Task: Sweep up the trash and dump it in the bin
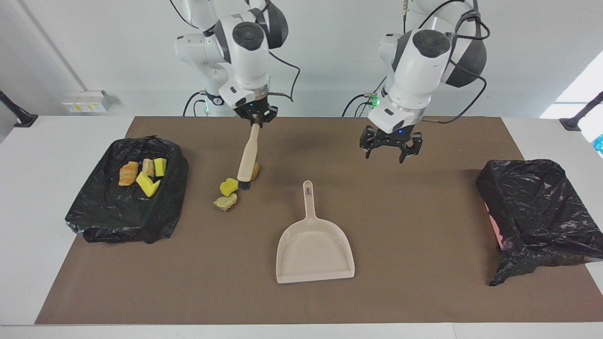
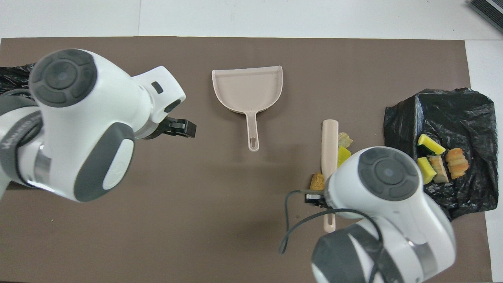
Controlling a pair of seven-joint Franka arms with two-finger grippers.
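Brush poised beside the loose trash, dustpan unheld.

The right gripper (image 1: 256, 119) clenched the beige, black-bristled brush (image 1: 247, 158), bristles by three loose sponge-and-bread bits (image 1: 228, 191); the left gripper (image 1: 389, 149), fingers spread and empty, hung nearest the beige plastic dustpan (image 1: 314, 249), its handle pointing toward the robots.

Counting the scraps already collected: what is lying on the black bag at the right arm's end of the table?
Four pieces lie on the black bag: two yellow sponge pieces, two tan-orange lumps. Anything beneath the plastic is hidden.
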